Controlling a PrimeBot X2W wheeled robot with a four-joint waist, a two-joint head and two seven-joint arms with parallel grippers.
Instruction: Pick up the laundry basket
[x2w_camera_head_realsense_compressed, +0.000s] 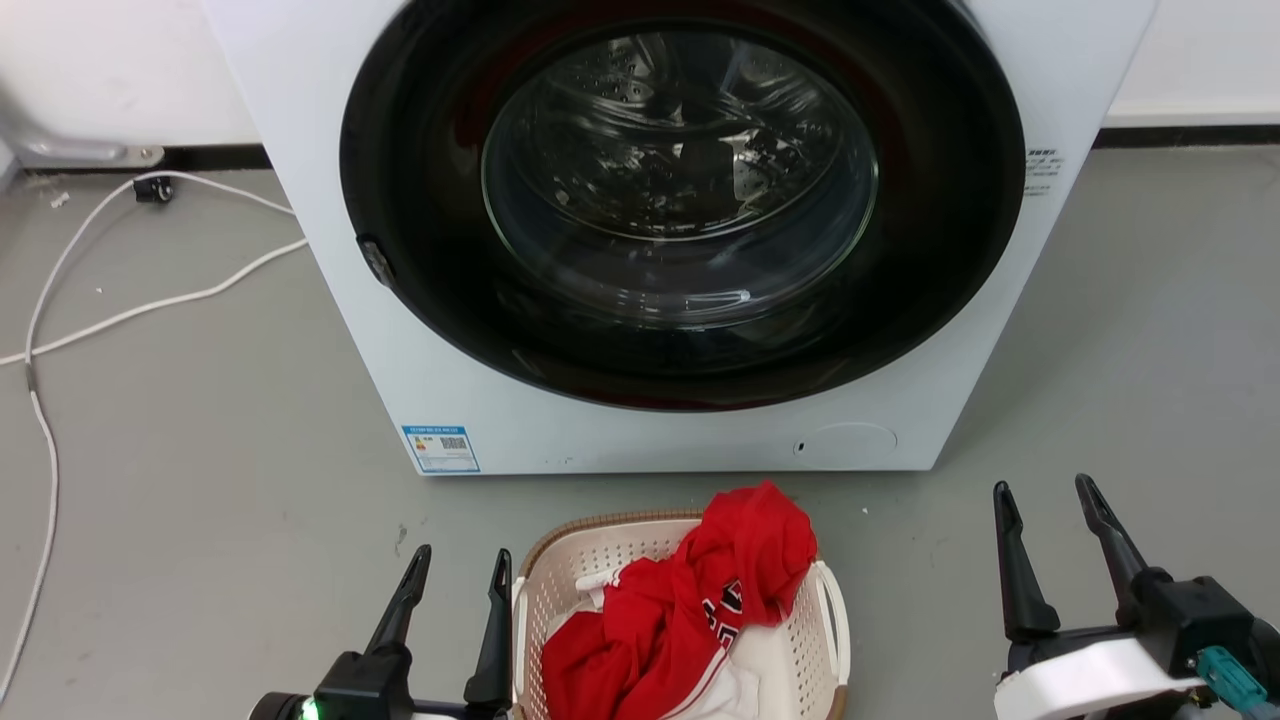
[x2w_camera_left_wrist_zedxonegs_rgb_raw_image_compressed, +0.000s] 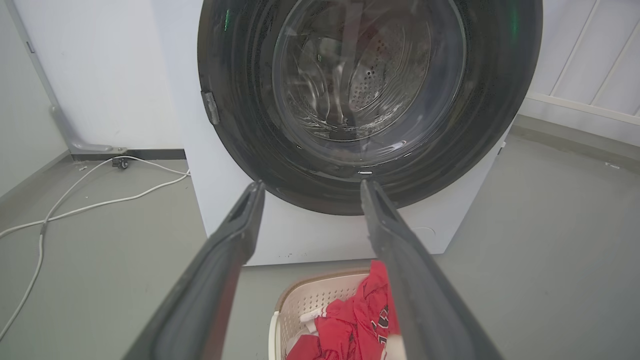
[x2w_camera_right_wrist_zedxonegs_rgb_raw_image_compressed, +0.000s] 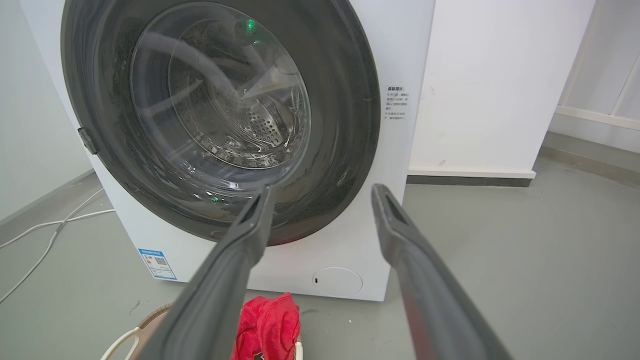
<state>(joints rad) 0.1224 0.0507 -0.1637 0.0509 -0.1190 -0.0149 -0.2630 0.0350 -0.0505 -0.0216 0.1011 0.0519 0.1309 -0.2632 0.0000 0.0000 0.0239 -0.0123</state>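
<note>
The laundry basket (x2w_camera_head_realsense_compressed: 600, 560) sits on the floor (x2w_camera_head_realsense_compressed: 200, 450) just in front of the washer (x2w_camera_head_realsense_compressed: 640, 440), low in the middle of the head view. A red garment (x2w_camera_head_realsense_compressed: 740, 560) is heaped in it and reaches over the far rim. Both sets of fingers are spread and hold nothing. Your left gripper (x2w_camera_head_realsense_compressed: 463, 553) hangs just beside the basket's left loop handle (x2w_camera_head_realsense_compressed: 518, 625), while your right gripper (x2w_camera_head_realsense_compressed: 1043, 487) is well apart, off to the right.

I'd bring the right one in to the right loop handle (x2w_camera_head_realsense_compressed: 838, 610) first, so both sides match. Then lower each gripper until one finger passes through its loop, and close on the white plastic (not the cloth, which would probably slip). Lift both together and level, since an uneven raise could tip the load out.
</note>
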